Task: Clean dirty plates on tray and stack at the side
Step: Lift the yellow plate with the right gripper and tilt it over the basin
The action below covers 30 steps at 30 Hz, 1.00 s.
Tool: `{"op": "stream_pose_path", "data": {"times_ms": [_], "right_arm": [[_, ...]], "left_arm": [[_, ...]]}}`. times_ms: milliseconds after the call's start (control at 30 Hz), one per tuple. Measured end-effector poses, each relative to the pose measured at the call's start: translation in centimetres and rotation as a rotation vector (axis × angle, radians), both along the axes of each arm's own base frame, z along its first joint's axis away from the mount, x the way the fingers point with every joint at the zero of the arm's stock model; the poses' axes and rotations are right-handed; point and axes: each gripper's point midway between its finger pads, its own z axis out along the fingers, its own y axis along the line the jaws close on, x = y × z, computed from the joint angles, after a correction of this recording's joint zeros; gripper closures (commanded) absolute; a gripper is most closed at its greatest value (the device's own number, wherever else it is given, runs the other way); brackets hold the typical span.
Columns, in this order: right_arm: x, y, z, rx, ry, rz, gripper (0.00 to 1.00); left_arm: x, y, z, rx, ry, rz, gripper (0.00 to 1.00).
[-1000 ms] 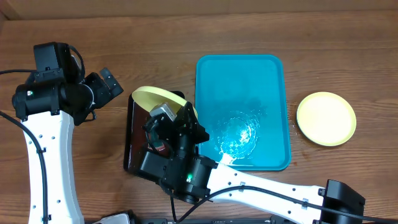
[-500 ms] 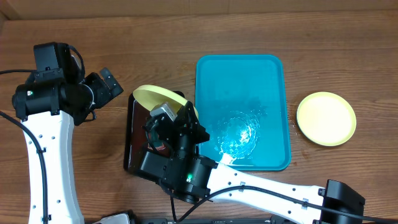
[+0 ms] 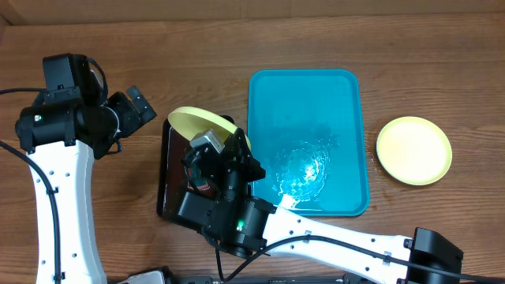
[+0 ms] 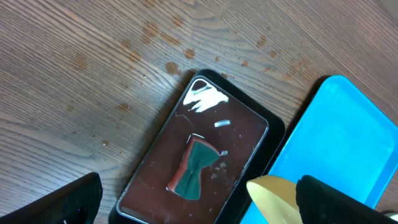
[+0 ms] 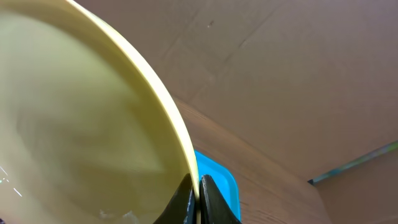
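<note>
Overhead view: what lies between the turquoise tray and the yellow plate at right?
Nothing: only bare wooden table separates tray and plate, shown in overhead view.

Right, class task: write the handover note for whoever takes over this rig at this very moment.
Left end effector: open, empty, left of the dark tray.
Right end effector: shut on a yellow plate by the rim, tilted over the dark tray and sponge.
Blue tray: no plates on it.
Done: another yellow plate lies on the table right of the blue tray.
Left: finish the held plate, stack it there.
</note>
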Motion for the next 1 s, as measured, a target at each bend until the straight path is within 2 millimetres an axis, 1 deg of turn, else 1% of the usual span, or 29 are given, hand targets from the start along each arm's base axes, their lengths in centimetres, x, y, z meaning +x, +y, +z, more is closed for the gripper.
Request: {"op": "stream_pose_path", "data": {"times_ms": [867,933,1000], "right_arm": [[0.1,0.0,0.0,0.007,-0.001,-0.001,0.96],[0.2,0.2,-0.2,0.018,0.012,0.006,0.96],[0.5,0.2,-1.1,0.059,0.056,0.014,0.96]], "left_arm": [[0.0,0.0,0.0,0.0,0.0,0.0,0.0],[0.0,0.0,0.0,0.0,0.0,0.0,0.0],[0.0,0.0,0.0,0.0,0.0,0.0,0.0]]}}
